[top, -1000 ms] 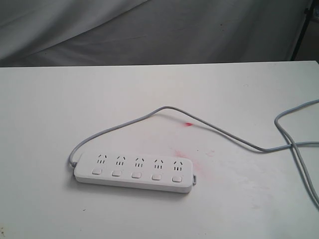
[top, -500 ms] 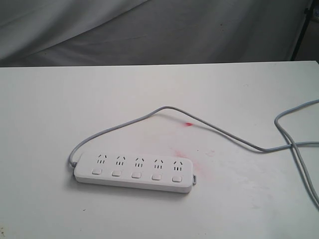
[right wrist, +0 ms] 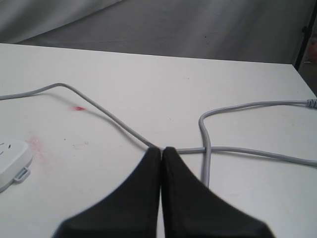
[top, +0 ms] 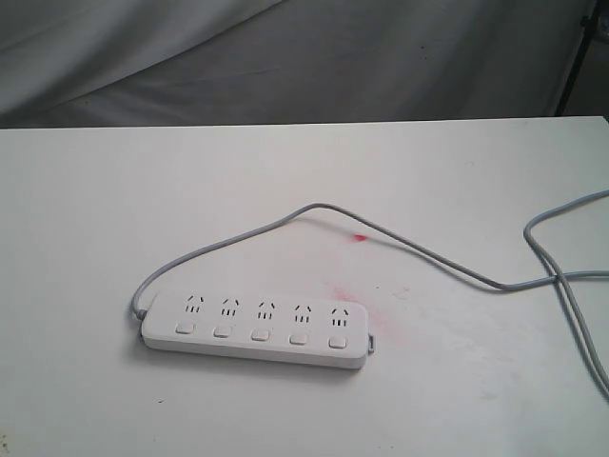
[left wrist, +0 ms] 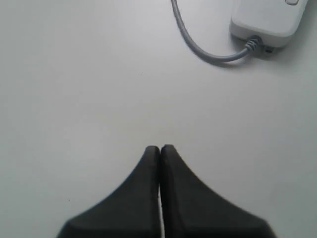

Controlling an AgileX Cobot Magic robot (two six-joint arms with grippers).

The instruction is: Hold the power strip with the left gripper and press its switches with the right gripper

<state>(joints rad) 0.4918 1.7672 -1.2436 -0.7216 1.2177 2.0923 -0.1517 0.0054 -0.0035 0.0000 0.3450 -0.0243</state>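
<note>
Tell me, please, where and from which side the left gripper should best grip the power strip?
Probably at the end of the power strip on the left of the exterior view, pinched across its short width from above: it lies flat, that end faces the left gripper, and the switches stay free. Its shut jaws must open first.
</note>
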